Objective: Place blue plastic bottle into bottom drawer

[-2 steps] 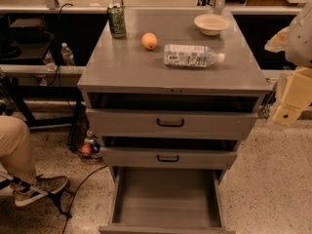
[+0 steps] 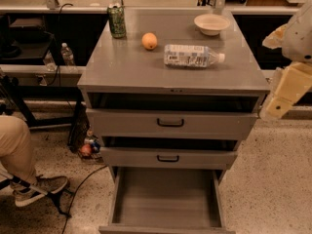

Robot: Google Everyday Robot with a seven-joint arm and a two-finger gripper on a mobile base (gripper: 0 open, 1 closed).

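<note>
Change: almost nothing. The bottle and the drawer sit where they were a moment ago; the gripper has moved a little to the left.
Bottle (image 2: 192,56): lying on its side on the desk (image 2: 131,69), a bit right of the middle in the upper part of the frame. Its white cap points right. Nothing is touching it.
Gripper (image 2: 282,94): at the right edge of the frame, about halfway down. It hangs beside the desk, higher than the top, and well apart from the bottle. It is open.
Bottom drawer (image 2: 165,199): pulled out at the bottom of the frame, with nothing in it.
Near the bottle: an orange (image 2: 149,41) close on its left, a bowl (image 2: 211,24) behind it, and a can (image 2: 116,21) in the far left corner of the desk.
What it means: the job has not really started. I think the gripper must first reach over the desk, go down and take hold of the bottle.
Watch out: the bottle is round, so a bump could make it roll, and the orange too.
</note>
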